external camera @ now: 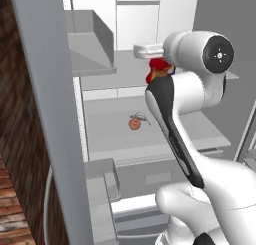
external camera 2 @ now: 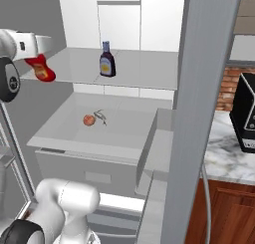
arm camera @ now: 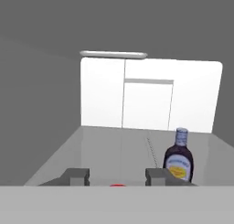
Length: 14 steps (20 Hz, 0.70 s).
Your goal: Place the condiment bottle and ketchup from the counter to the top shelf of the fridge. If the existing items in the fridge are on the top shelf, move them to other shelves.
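Red ketchup (external camera 2: 42, 68) gripped in pincer (arm camera: 117, 177) over top shelf (external camera 2: 144, 71); dark yellow-labelled condiment bottle (arm camera: 179, 157) upright ahead-right; right base view alone shows marble surface (external camera 2: 226, 156)

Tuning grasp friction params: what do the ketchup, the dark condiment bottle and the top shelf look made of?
Ketchup: glossy red, probably squeezable plastic; a soft highlight shows on its side.
Condiment bottle: dark and shiny with a yellow label; glass or hard plastic, can't tell.
Top shelf: flat pale grey panel, smooth; looks like frosted glass or plastic, with the shelf below faintly showing through.
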Available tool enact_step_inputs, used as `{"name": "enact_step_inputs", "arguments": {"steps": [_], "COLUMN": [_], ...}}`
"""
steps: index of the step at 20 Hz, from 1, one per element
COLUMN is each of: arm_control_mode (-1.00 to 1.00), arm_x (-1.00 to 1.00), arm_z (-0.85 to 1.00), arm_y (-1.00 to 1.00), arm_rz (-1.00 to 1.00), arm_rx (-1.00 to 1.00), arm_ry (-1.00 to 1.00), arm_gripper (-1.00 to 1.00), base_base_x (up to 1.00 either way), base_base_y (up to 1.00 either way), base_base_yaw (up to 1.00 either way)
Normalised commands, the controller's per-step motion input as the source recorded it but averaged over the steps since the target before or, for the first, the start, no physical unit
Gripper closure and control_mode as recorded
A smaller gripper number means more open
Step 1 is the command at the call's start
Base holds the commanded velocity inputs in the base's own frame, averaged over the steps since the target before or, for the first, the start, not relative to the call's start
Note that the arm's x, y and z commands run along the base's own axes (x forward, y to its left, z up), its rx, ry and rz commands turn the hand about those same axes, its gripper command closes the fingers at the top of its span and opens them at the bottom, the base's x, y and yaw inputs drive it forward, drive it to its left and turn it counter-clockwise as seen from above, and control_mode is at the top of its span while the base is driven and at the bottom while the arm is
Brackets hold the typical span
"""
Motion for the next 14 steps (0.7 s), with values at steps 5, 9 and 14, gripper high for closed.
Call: {"name": "enact_step_inputs", "arguments": {"steps": [5,9,14], "arm_control_mode": [-1.0,-1.0,-1.0], "arm_x": [1.0,0.99,0.85], "arm_z": [0.0,-0.05,-0.18], "arm_y": [0.0,0.0,0.0], "arm_rz": [0.0,0.0,0.0], "arm_rx": [-0.02,-0.02,-0.01], "arm_ry": [0.11,0.1,0.07], "arm_gripper": [1.0,1.0,1.0], "base_base_x": [0.0,0.0,0.0], "base_base_y": [0.0,0.0,0.0], "base_base_yaw": [0.0,0.0,0.0]}}
